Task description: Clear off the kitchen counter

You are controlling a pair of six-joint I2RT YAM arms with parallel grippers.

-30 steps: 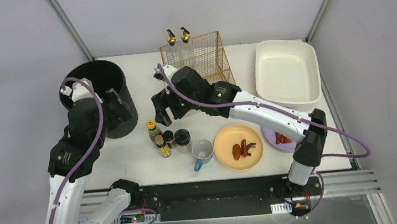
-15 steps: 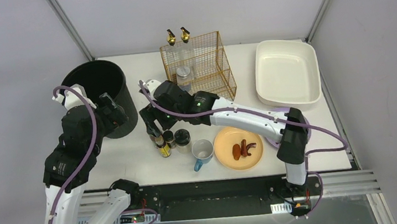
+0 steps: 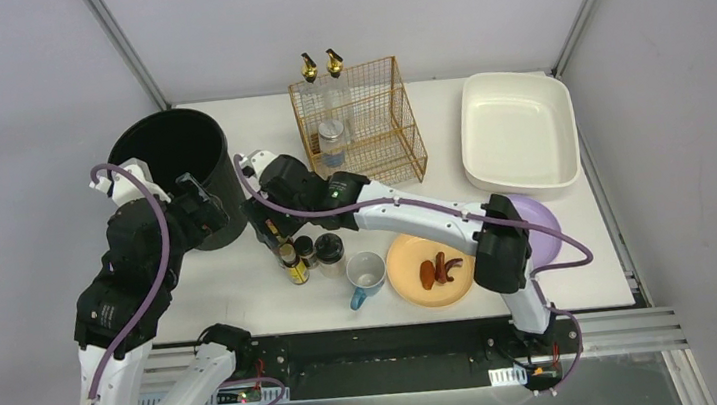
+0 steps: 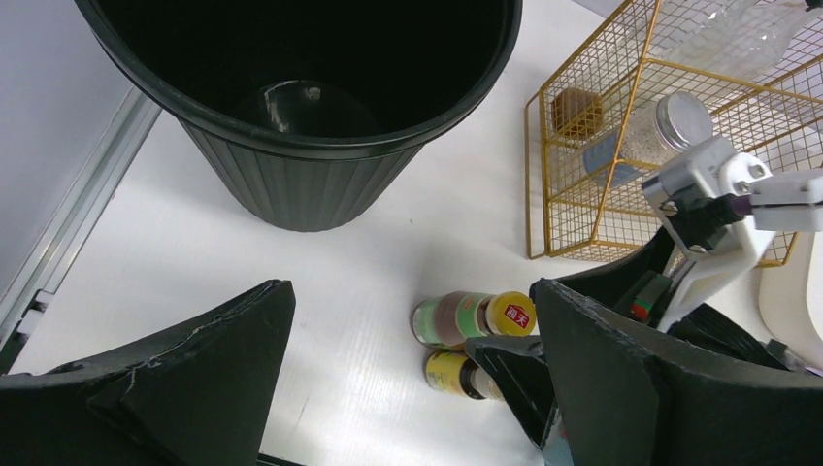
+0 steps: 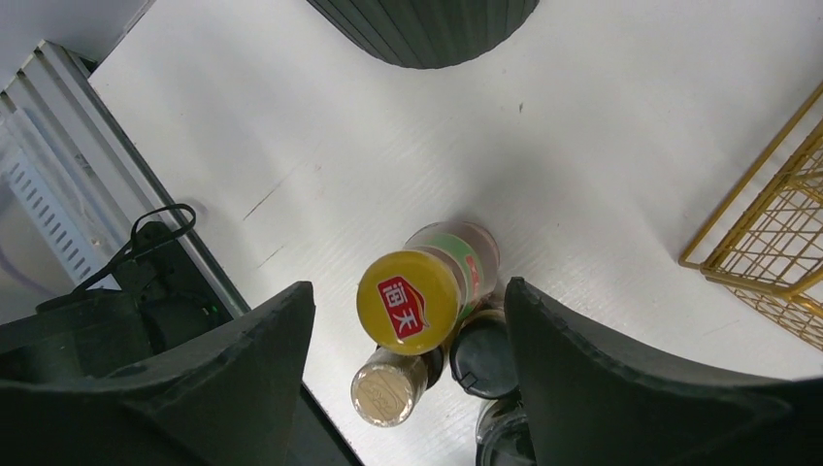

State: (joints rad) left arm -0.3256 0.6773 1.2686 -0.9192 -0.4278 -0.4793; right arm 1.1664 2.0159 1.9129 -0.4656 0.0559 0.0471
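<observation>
Right hand (image 5: 408, 284), spread and empty, hangs straight above the upright yellow-capped bottle (image 5: 408, 303), straddling its cap; the left hand (image 4: 410, 288), also released, is farther left.

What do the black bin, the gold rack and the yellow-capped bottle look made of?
Black bin: probably moulded plastic, matte, finely ribbed wall.
Gold rack: thin metal wire, shiny gold finish, open grid.
Yellow-capped bottle: see-through body, glass or plastic unclear; glossy printed cap, likely metal or plastic.
</observation>
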